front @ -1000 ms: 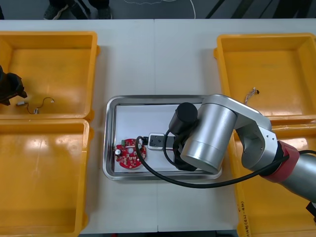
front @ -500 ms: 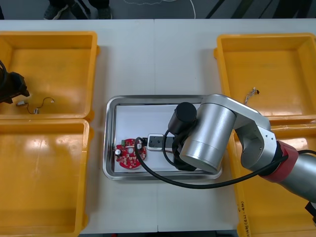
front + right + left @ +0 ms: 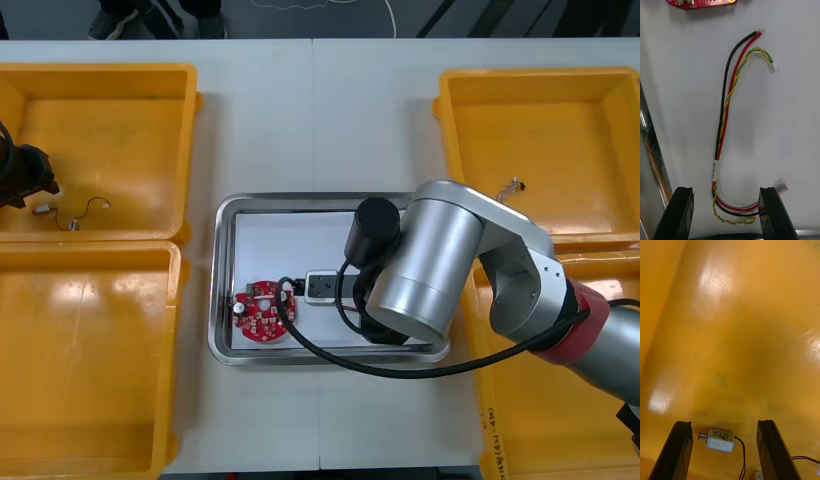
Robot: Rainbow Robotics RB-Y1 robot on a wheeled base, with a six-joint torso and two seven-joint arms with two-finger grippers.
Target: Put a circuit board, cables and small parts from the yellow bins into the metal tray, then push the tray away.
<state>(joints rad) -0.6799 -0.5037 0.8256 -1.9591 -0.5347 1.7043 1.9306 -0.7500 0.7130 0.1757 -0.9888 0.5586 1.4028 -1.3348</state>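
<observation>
Now the right gripper (image 3: 726, 191) is hovering low over the white floor of the shiny metal tray (image 3: 300, 198), its black fingers (image 3: 683, 210) standing wide apart and gripping nothing. A cable bundle (image 3: 724, 120) of red, black and twisted yellow-green wires is lying flat on that floor. Its curled end is sitting between the fingers, and its long axis is running away from them, with the bare tips pointing toward the round red circuit board (image 3: 258, 312) at the tray's 8 o'clock corner. At 10 o'clock from the tray, the left gripper (image 3: 724, 427) is hanging spread open inside a yellow plastic bin (image 3: 100, 72). A small metal part (image 3: 720, 439) is lying crosswise between its fingers, untouched.
</observation>
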